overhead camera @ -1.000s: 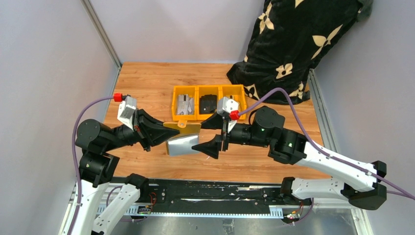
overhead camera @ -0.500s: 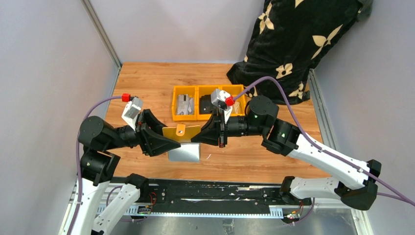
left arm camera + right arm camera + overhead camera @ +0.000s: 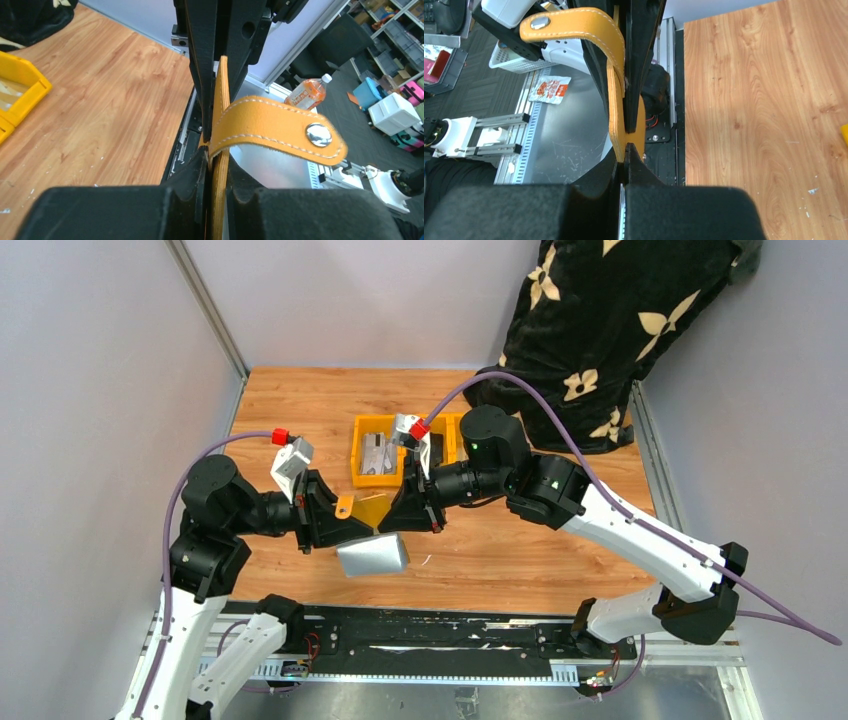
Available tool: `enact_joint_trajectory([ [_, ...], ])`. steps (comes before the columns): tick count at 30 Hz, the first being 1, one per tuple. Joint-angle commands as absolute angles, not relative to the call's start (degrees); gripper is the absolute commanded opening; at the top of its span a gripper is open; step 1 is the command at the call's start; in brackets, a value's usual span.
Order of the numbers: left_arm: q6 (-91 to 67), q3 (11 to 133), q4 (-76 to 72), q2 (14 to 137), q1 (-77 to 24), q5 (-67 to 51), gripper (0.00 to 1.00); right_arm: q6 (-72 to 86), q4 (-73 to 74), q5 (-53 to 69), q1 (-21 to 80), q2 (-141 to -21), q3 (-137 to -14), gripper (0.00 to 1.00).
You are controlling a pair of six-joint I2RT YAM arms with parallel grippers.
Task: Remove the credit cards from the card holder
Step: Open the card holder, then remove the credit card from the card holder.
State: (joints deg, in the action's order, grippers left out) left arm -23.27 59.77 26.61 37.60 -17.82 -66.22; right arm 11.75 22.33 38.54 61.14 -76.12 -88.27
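The mustard-tan card holder [image 3: 372, 507] hangs edge-up between both grippers above the table's near middle, its snap tab [image 3: 344, 508] sticking out to the left. My left gripper [image 3: 352, 527] is shut on the holder's left part; in the left wrist view its fingers [image 3: 200, 170] squeeze the leather edge [image 3: 220, 150], with the tab [image 3: 280, 125] curling right. From the right, my right gripper [image 3: 400, 512] is shut on the holder's thin edge [image 3: 616, 120]. The holder's silvery metal case [image 3: 372, 555] juts out below, tilted; I cannot tell whether it touches the table.
Orange-yellow bins [image 3: 352, 455] with small items stand just behind the grippers. A black floral bag [image 3: 600, 330] fills the back right corner. Grey walls close the left and right sides, and the black rail [image 3: 430, 635] runs along the near edge.
Both arms have shifted slightly with the holder. The right gripper went from open to shut on the holder. The left gripper let go briefly and gripped again. The silvery case has tilted.
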Motion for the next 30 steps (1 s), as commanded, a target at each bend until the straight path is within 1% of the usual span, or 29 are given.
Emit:
enact_joint_trajectory([
  [1, -25.7, 61.6, 23.0, 37.0, -18.1, -69.3, 0.18, 10.3, 25.4, 40.7, 60.4, -75.2, -89.4, 0.00],
  [3, -25.5, 61.7, 22.9, 37.0, -18.1, -69.3, 0.21, 9.8, 26.2, 41.0, 60.4, -75.4, -89.9, 0.00],
  [4, -25.3, 61.8, 23.1, 37.1, -18.1, -69.4, 0.25, 9.6, 26.8, 41.1, 60.4, -75.6, -90.3, 0.00],
  [5, -25.2, 62.1, 23.3, 37.2, -18.1, -69.6, 0.32, 9.2, 27.5, 41.1, 60.3, -75.7, -90.7, 0.00],
  [6, -24.7, 62.4, 23.8, 37.4, -18.1, -69.7, 0.35, 9.1, 27.8, 41.1, 60.4, -75.8, -90.9, 0.00],
  [7, -24.0, 62.6, 24.6, 37.5, -18.1, -69.8, 0.35, 9.0, 28.0, 41.2, 60.3, -75.9, -91.1, 0.00],
  [9, -22.6, 62.5, 25.7, 37.5, -18.1, -69.3, 0.25, 9.0, 28.1, 41.6, 60.3, -75.9, -91.4, 0.00],
  [10, -22.2, 62.4, 26.0, 37.4, -18.1, -69.0, 0.14, 9.0, 28.2, 41.8, 60.3, -76.1, -91.6, 0.00],
  [11, -22.1, 62.3, 26.0, 37.4, -18.1, -68.7, 0.06, 9.0, 28.2, 42.1, 60.3, -76.2, -91.8, 0.00],
  [12, -22.1, 62.4, 26.0, 37.5, -18.1, -68.2, 0.00, 9.1, 28.2, 42.4, 60.3, -76.4, -92.0, 0.00],
  [13, -22.2, 62.5, 25.7, 37.5, -18.1, -67.6, 0.00, 9.4, 28.0, 42.9, 60.3, -76.5, -92.1, 0.00],
  [14, -22.9, 62.5, 25.0, 37.4, -18.1, -67.4, 0.00, 9.7, 27.5, 43.4, 60.3, -76.6, -92.0, 0.06],
  [17, -27.9, 63.0, 20.2, 37.7, -18.1, -67.0, 0.00, 10.8, 24.0, 46.3, 60.3, -75.8, -88.8, 0.31],
  [18, -29.3, 63.7, 18.9, 38.0, -18.1, -66.8, 0.00, 11.4, 21.9, 47.2, 60.3, -74.7, -86.8, 0.38],
  [22, -36.7, 65.5, 13.5, 39.5, -18.1, -65.1, 0.00, 16.0, 9.6, 50.6, 60.2, -69.4, -76.4, 0.57],
  [24, -39.5, 65.7, 11.7, 39.9, -18.1, -64.2, 0.00, 18.8, 2.9, 51.1, 60.2, -66.4, -71.0, 0.60],
  [27, -42.4, 66.0, 10.6, 40.7, -18.0, -63.1, 0.00, 21.6, -5.8, 50.0, 60.2, -61.7, -64.0, 0.60],
  [30, -43.4, 66.3, 10.2, 41.1, -18.0, -62.7, 0.00, 22.3, -8.5, 48.2, 60.3, -59.4, -60.8, 0.56],
])
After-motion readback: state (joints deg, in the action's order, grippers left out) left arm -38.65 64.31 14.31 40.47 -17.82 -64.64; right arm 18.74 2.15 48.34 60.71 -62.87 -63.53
